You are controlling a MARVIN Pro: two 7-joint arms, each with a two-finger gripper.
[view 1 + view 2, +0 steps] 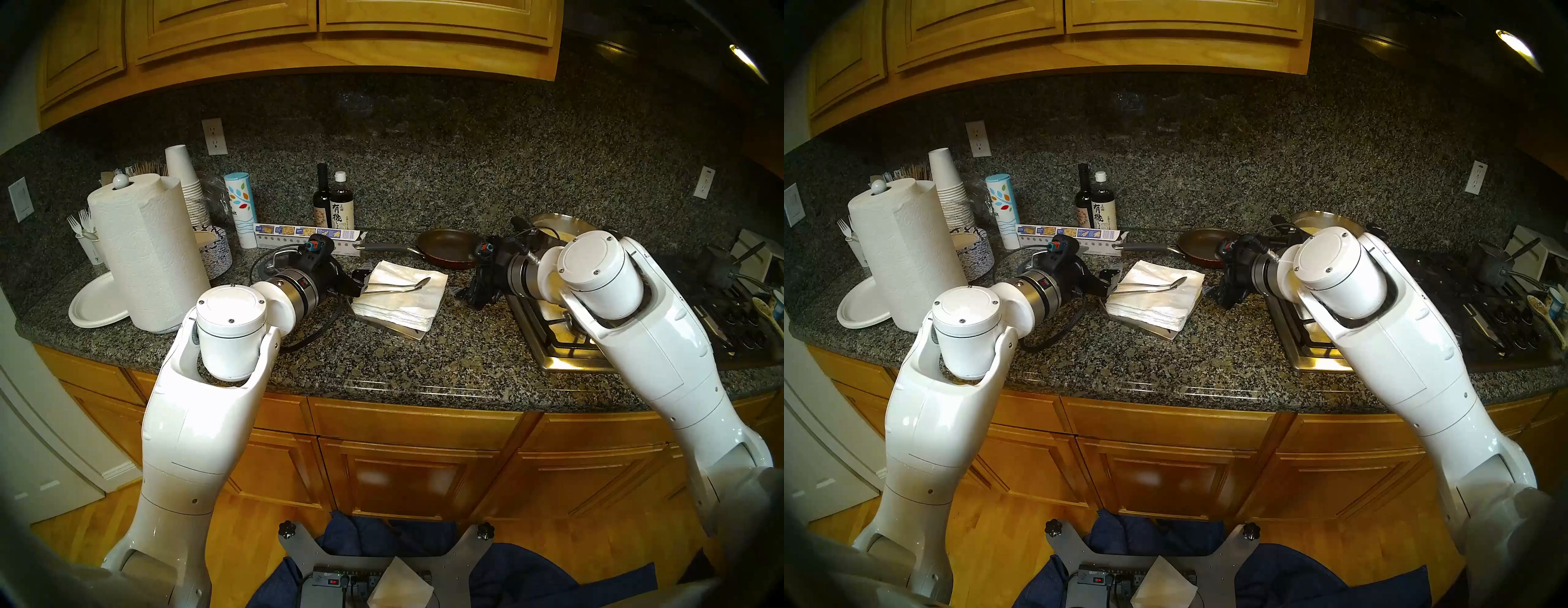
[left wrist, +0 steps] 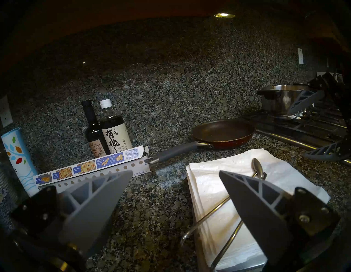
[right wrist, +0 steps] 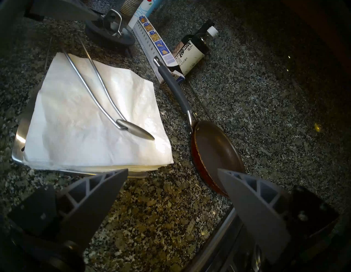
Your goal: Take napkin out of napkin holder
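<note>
Sitting at mid-frame in the head views, the flat square silvery metal napkin holder (image 1: 403,330) carries a thick stack of white paper napkins (image 1: 396,308), and its hinged wire arm with a spoon-shaped tip (image 1: 401,287) lies across the topmost thin white square napkin (image 3: 79,121), pinning it. That top sheet is what the task wants, and it has not yet left the stack.

The left gripper (image 2: 175,173) hovers at the stack's left edge with its jaws spread wide and empty; in the left wrist view one grey finger overlaps the wire arm near its tip. The right gripper (image 3: 171,171) waits just right of the holder, jaws likewise apart and holding nothing, low over the speckled granite worktop (image 1: 382,373).

Several things could go wrong from here, by my reading. Pulling the sheet while the arm presses down could tear it, since the paper looks thin and soft. A pinch that bites too deep would likely gather several sheets (the layers sit tight together at the edge). Dragging sideways might slide the whole tray, as nothing visibly anchors it. The dark round frying pan with a grey handle (image 1: 445,250), toward the upper right of the holder, lies near the right gripper, so a wide swing could knock it.
</note>
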